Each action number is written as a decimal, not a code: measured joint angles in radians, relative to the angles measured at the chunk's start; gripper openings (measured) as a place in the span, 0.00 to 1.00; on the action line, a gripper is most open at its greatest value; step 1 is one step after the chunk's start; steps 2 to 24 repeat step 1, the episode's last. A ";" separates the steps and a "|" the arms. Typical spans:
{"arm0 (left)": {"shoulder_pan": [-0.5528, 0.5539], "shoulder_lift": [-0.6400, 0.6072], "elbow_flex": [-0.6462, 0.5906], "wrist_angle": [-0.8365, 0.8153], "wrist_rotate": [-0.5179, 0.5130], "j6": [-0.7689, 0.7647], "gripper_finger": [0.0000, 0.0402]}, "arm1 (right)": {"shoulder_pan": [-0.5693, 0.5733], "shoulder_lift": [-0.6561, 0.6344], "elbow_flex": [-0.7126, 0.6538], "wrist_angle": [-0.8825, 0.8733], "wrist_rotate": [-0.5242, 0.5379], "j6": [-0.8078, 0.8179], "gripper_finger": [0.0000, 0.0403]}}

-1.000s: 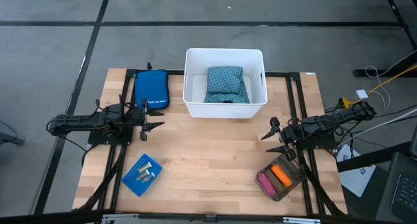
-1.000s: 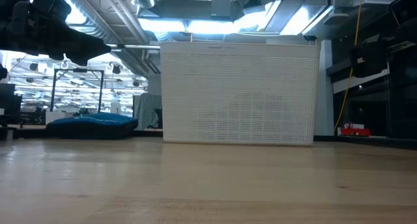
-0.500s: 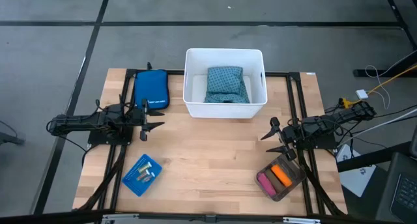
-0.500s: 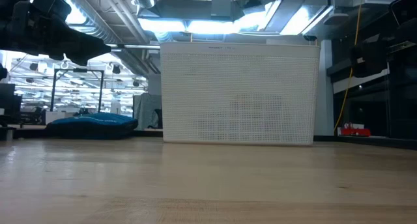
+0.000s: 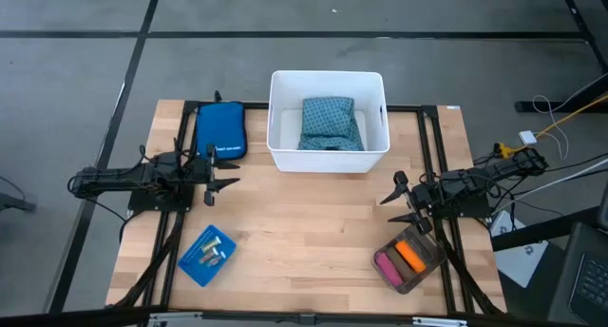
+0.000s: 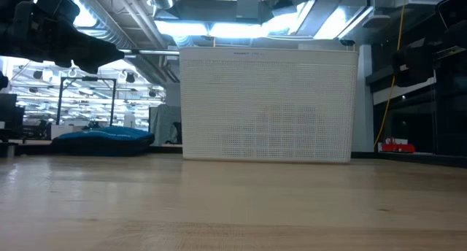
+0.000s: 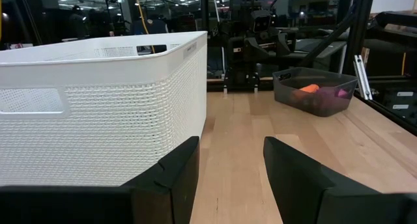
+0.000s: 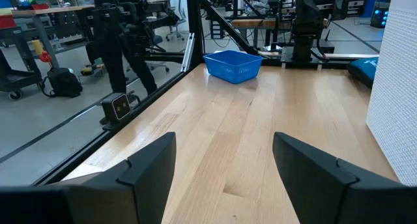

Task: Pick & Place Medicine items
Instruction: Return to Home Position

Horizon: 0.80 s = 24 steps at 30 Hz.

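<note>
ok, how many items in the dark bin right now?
3 visible: a pink tube, a brown tube and an orange tube, side by side in the dark bin on the table's right side. More may lie hidden beneath.

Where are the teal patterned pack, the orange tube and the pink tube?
teal patterned pack (image 5: 330, 124): high view, centre of its top.
orange tube (image 5: 408, 255): high view, middle of its length.
pink tube (image 5: 388, 264): high view, middle of its length.

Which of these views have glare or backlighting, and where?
Low view: ceiling lights glare brightly above the white perforated plastic bin, whose near face sits in shade. High view: even light on the wooden table, no glare; left gripper and right gripper rest open at its sides. Right wrist view: a pale sheen on the wood.
</note>
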 joint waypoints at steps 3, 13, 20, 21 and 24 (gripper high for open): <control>0.000 0.000 0.000 0.000 0.000 0.000 0.42 | 0.000 0.000 0.000 0.000 0.000 0.000 0.63; 0.000 0.000 0.000 0.000 0.000 0.000 0.42 | 0.000 0.000 0.000 0.000 0.000 0.000 0.63; 0.000 0.000 0.000 0.000 0.000 0.000 0.42 | 0.000 0.000 0.000 0.000 0.000 0.000 0.63; 0.000 0.000 0.000 0.000 0.000 0.000 0.42 | 0.000 0.000 0.000 0.000 0.000 0.000 0.63; 0.000 0.000 0.000 0.000 0.000 0.000 0.42 | 0.000 0.000 0.000 0.000 0.000 0.000 0.63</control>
